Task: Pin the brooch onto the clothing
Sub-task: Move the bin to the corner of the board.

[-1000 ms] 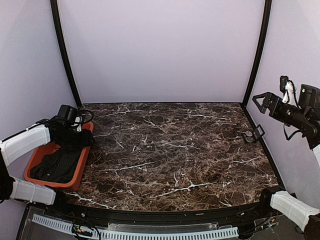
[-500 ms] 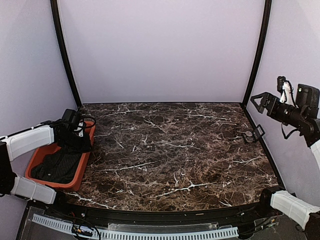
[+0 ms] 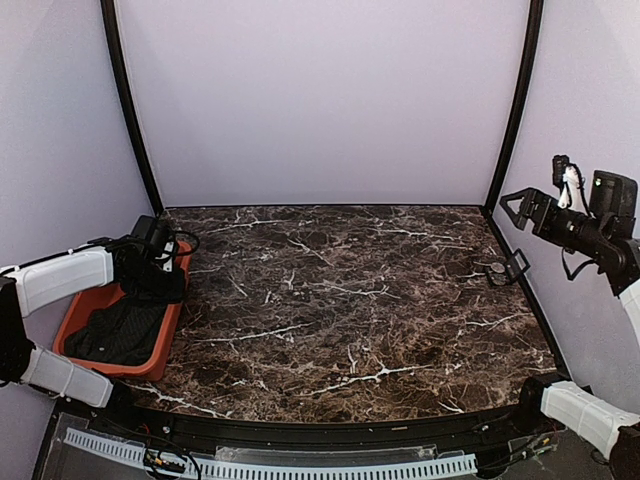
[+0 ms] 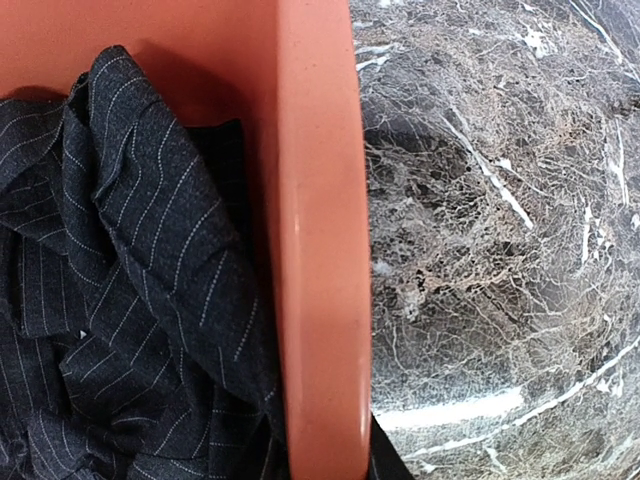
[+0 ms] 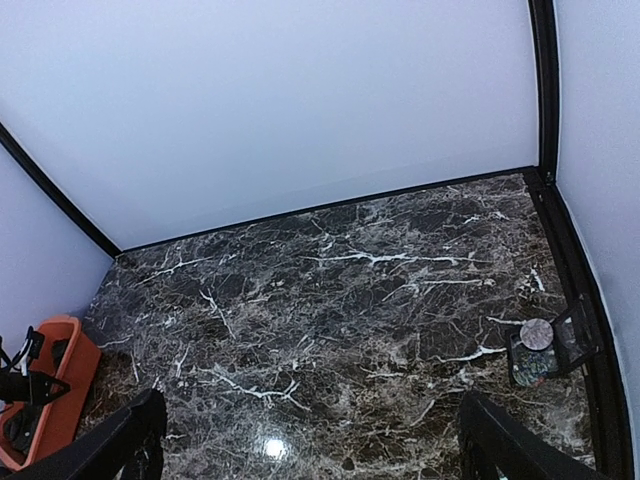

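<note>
The table (image 3: 340, 290) is dark brown with white wiggly lines, like marble. The tub (image 4: 320, 250) at its left edge is orange. The clothing (image 4: 130, 300) is dark grey, almost black, with thin pale stripes.

- A table (image 3: 340, 290) with a dark brown marble-look top, crossed by thin white veins, fills the space between the walls.
- An orange plastic tray (image 3: 125, 369) sits directly on the table at its left edge, toward the near side. Its smooth, rounded rim stands above the marble surface.
- A small black stand (image 3: 512, 268) sits on the table at the right edge, about halfway back and well apart from the tray.
- A round greyish brooch (image 5: 537, 333) rests in the stand.
</note>
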`<state>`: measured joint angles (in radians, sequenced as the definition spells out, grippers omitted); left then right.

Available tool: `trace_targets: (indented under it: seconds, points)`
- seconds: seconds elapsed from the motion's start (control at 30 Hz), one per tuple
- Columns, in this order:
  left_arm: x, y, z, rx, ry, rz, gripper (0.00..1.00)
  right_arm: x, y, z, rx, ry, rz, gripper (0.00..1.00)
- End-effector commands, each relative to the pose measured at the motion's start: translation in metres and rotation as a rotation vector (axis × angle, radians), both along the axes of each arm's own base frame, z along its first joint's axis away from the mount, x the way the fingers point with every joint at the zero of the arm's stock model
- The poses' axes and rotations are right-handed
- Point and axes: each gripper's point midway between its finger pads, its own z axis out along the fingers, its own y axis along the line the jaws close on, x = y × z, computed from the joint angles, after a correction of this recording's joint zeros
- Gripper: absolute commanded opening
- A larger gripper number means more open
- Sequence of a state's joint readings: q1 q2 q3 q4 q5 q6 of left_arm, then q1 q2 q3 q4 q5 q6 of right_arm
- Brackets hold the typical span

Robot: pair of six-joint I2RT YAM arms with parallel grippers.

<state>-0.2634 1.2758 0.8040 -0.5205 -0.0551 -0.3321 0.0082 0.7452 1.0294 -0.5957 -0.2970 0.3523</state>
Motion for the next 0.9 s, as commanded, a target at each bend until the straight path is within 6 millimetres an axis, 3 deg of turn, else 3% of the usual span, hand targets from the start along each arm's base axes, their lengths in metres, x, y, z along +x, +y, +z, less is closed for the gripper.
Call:
trace_targets:
  seconds: [0.0, 0.17, 0.37, 0.6, 0.7, 0.77, 0.87]
  points:
    - [0.004, -0.014, 0.004, -0.055, 0.002, -0.002, 0.11, 0.0, 0.002, 0.003, -0.004, -0.035, 0.011, 0.99]
    - [0.0, -0.008, -0.001, -0.027, 0.022, 0.013, 0.11, -0.003, 0.002, 0.002, -0.006, -0.04, 0.01, 0.99]
    - [-0.001, -0.006, 0.011, -0.026, -0.009, 0.013, 0.23, -0.002, 0.001, -0.005, -0.003, -0.024, 0.008, 0.99]
    - [0.007, 0.0, 0.055, -0.025, -0.159, 0.03, 0.68, -0.001, 0.003, -0.006, 0.01, -0.024, 0.017, 0.99]
    - [0.007, 0.016, 0.074, 0.042, -0.218, 0.068, 0.85, -0.001, 0.004, -0.005, 0.011, -0.026, 0.019, 0.99]
    - [0.005, 0.031, 0.077, 0.092, -0.217, 0.113, 0.94, -0.001, 0.004, -0.004, 0.012, -0.026, 0.021, 0.99]
    - [-0.001, 0.049, 0.064, 0.1, -0.167, 0.194, 0.99, -0.001, 0.004, -0.004, 0.012, -0.026, 0.022, 0.99]
